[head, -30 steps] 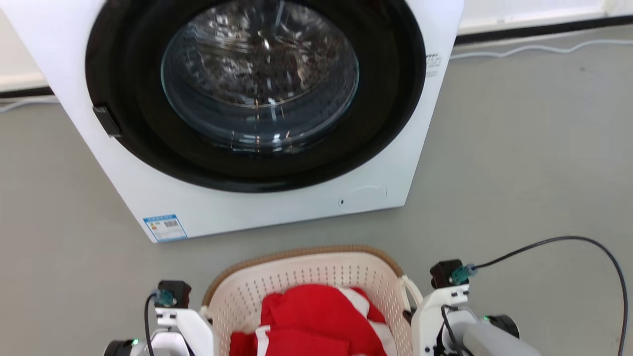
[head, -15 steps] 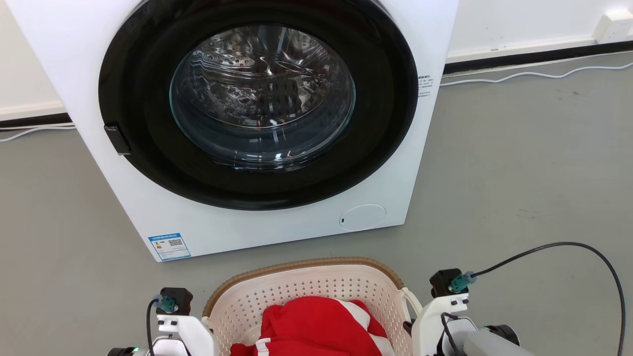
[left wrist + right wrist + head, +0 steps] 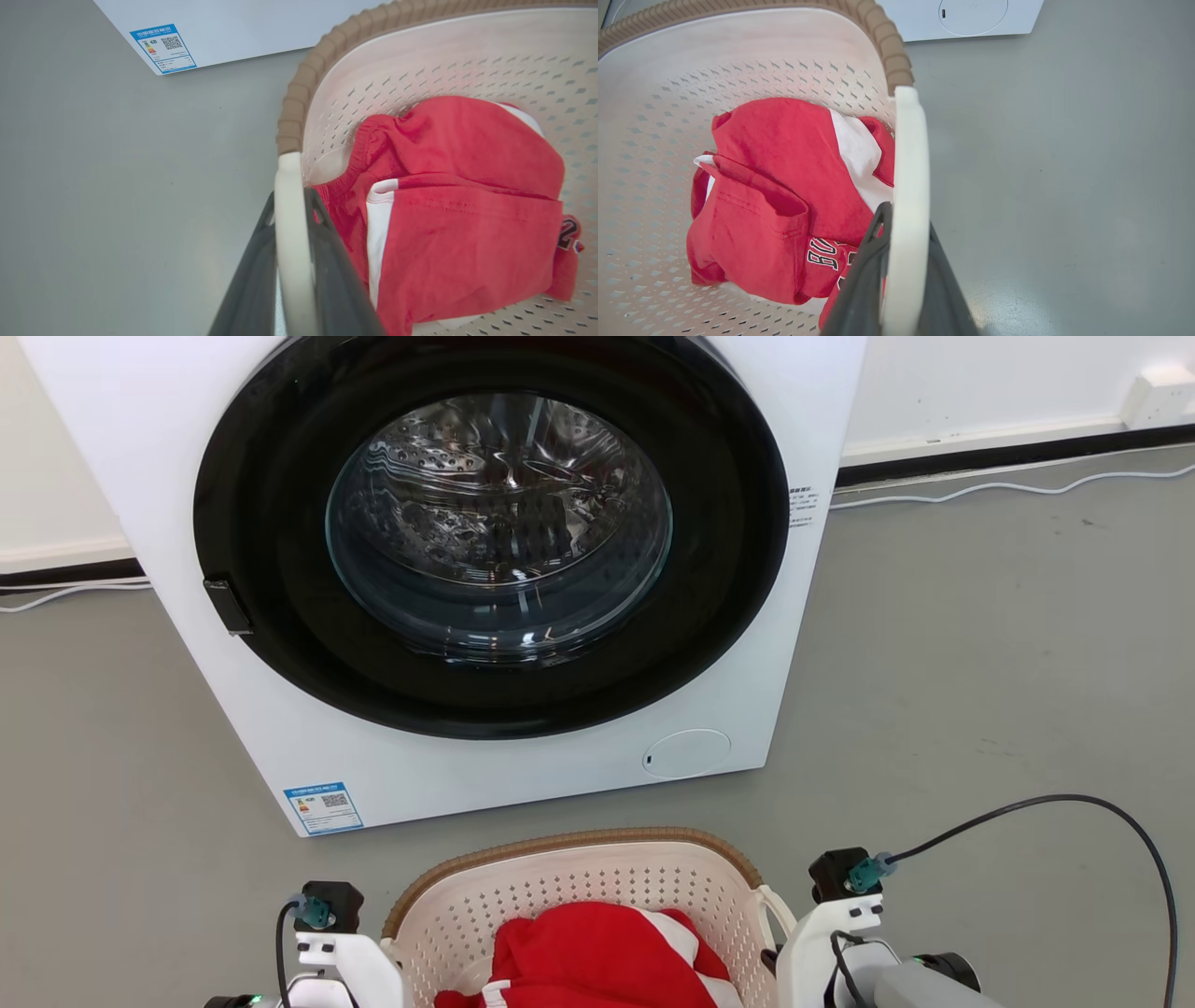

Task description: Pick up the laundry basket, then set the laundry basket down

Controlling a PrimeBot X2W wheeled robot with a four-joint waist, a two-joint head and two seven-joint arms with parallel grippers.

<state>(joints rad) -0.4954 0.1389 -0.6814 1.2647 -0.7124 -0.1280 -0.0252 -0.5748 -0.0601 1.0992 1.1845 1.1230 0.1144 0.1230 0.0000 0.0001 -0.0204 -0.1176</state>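
Observation:
The laundry basket [image 3: 569, 841] is cream-white and perforated with a brown woven-look rim, low in the head view, just in front of the washing machine. A red and white garment [image 3: 597, 952] lies inside it. In the left wrist view my left gripper [image 3: 290, 196] is shut on the basket's white left handle [image 3: 288, 219], one dark finger on each side, beside the rim [image 3: 299, 88]. My right gripper [image 3: 906, 219] is likewise shut on the white right handle [image 3: 909, 163]. Whether the basket rests on the floor I cannot tell.
A white washing machine [image 3: 485, 784] with a shut, black-ringed glass door [image 3: 499, 523] stands close behind the basket. Grey floor [image 3: 980, 663] spreads to both sides. A white cable [image 3: 1008, 485] runs along the wall base, and a black cable [image 3: 1074, 800] arcs from my right wrist.
The whole head picture has shifted downward, so the camera has moved. The basket's far rim still lies a little short of the washer's bottom edge in the picture. Both grips on the handles are unchanged.

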